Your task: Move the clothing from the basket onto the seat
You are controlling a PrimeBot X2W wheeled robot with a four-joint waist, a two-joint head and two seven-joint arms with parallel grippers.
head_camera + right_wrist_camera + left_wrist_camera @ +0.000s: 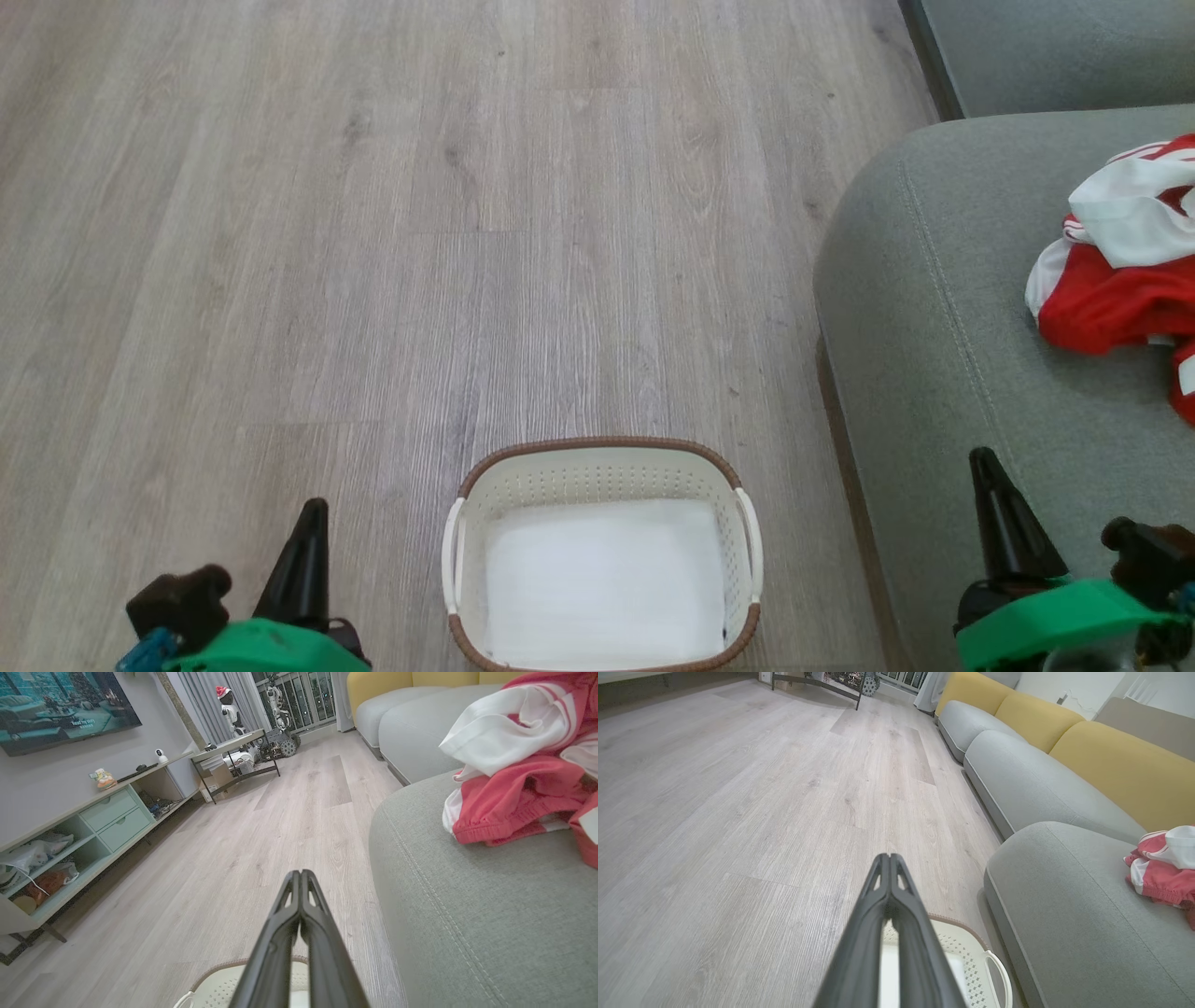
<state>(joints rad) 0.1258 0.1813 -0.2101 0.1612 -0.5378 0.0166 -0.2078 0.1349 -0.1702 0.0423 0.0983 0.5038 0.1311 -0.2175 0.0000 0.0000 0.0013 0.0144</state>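
The red and white clothing lies in a heap on the grey-green seat at the right, also seen as clothing and clothing on the seat. The cream basket with its brown rim stands on the floor at bottom centre, holding only a white liner. My left gripper sits shut to the basket's left, over the floor. My right gripper is shut with nothing in it, over the seat's front edge. Both pairs of fingertips meet, the left gripper and the right gripper.
Wood-look floor stretches ahead and to the left. More grey sofa cushions with yellow backs run along the right. A low TV cabinet and a metal side table line the far left wall.
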